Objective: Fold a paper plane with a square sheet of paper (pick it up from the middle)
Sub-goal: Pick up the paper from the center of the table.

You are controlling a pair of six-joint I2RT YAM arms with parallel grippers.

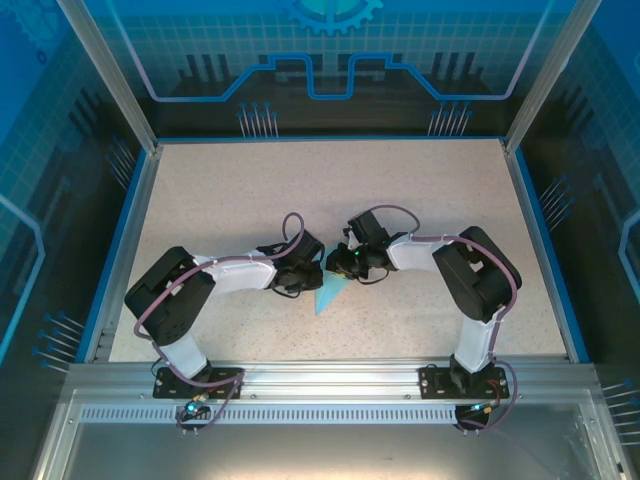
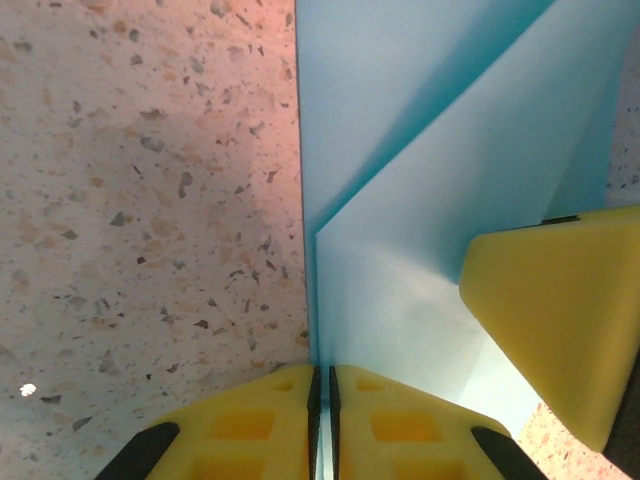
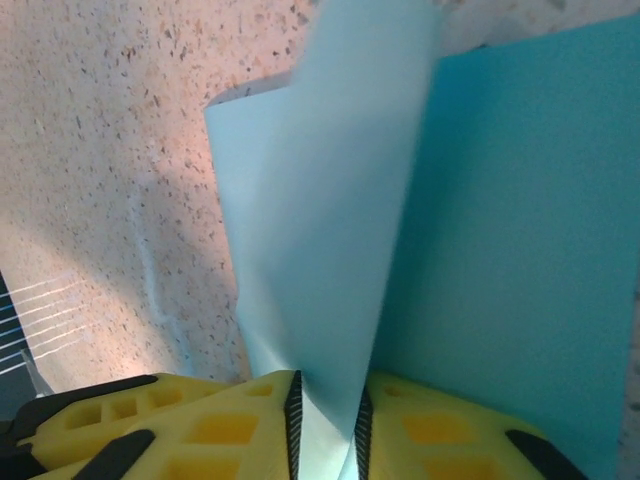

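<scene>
L gripper point(image 2: 321, 385) pinched shut on folded blue paper point(image 2: 420, 230) | R gripper point(image 3: 327, 395) nipping same paper, flap up

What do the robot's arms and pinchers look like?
The left arm and the right arm have white links, chunky black joints and black bases. A purplish cable loops along each. The left gripper and the right gripper have bright yellow fingers with square hollows and black ridged pads. A green light glows on the right wrist.
</scene>
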